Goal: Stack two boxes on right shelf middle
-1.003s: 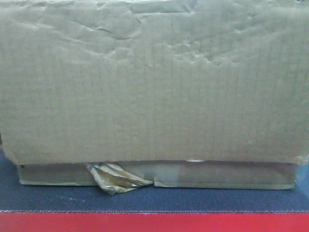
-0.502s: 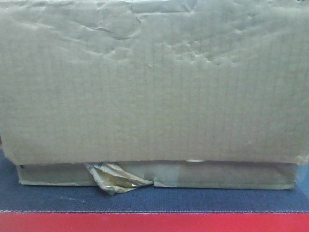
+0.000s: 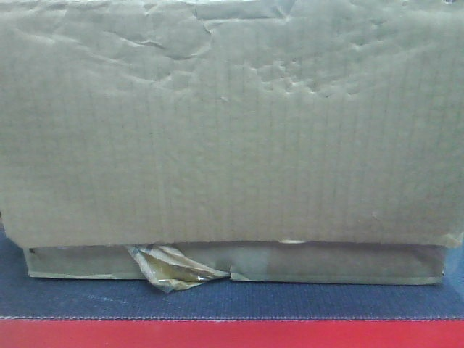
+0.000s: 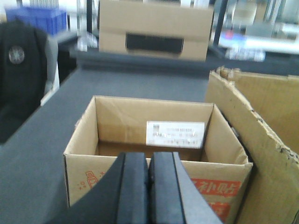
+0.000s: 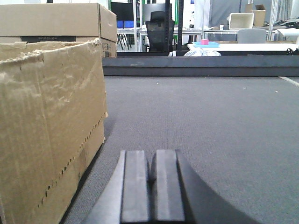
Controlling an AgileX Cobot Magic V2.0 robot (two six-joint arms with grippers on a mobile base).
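Reader: Stage of the task — what is shown?

Describer: An early stage is judged. In the front view one large open box (image 3: 232,123) is seen, its wrinkled tan flap folded down over its front. A yellowish tape scrap (image 3: 170,270) is peeled from the box's lower front. It lies on a dark blue surface (image 3: 72,301). No shelf can be made out with certainty, so the box is taken as not yet placed there.

Nothing is held. The left gripper (image 4: 148,161) is seen with jaws pressed together and empty, pointed at an open carton (image 4: 88,182). The right gripper (image 5: 153,158) is likewise clenched on nothing, low over a grey surface (image 5: 210,130) and just beside a torn-edged cardboard wall (image 5: 46,126).

Reader: Next move?

Describer: The jaws would need to be opened and the arms brought to opposite sides of the large box. It is a wide, soft-walled load, probably best carried by both grippers, before anything is lifted toward the shelf.

Reader: Writing?

Describer: Red printed characters (image 4: 217,189) are seen on the carton's front, partly hidden by the jaws and too blurred to be read. A white label (image 4: 175,134) on its inner far wall carries small print, also illegible. No brand is made out on either task box.
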